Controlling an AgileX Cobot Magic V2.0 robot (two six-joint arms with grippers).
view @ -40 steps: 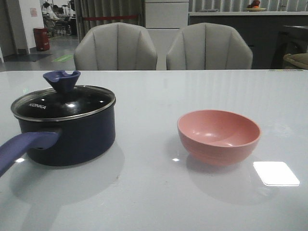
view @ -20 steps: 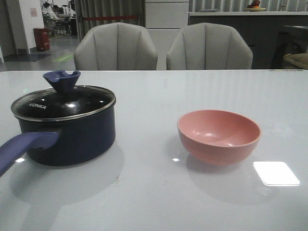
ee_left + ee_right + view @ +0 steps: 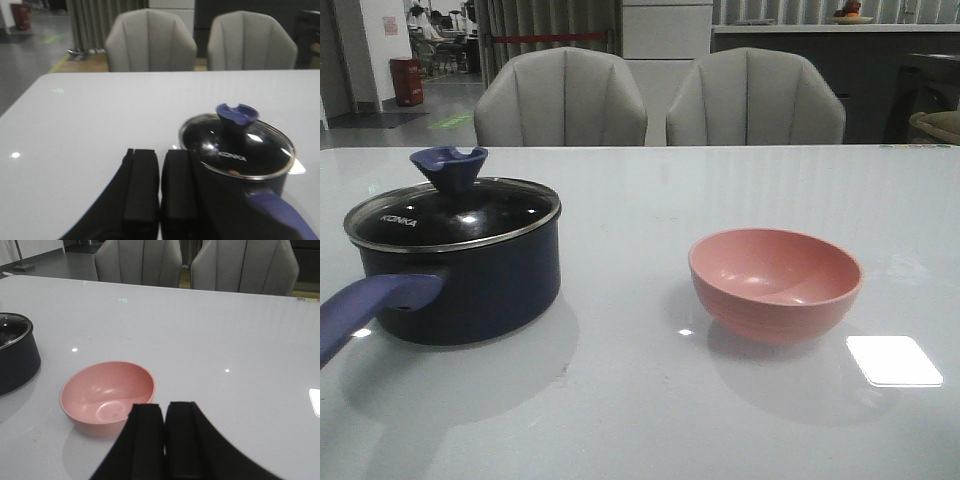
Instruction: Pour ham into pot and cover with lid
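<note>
In the front view the pot (image 3: 460, 290) stands on the desk (image 3: 640, 400) with the lid (image 3: 452, 212) on it, well apart from the empty pink bowl (image 3: 775, 283). In the left wrist view the left gripper (image 3: 160, 187), jaws closed and holding nothing, is just beside the pot. In the right wrist view the right gripper (image 3: 164, 432), jaws closed and empty, is near the bowl.

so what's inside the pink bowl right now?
Nothing visible: the pink bowl shows a bare inside in the right wrist view. No ham in sight. The pot is covered by the lid; its dark glass hides most of the contents.
</note>
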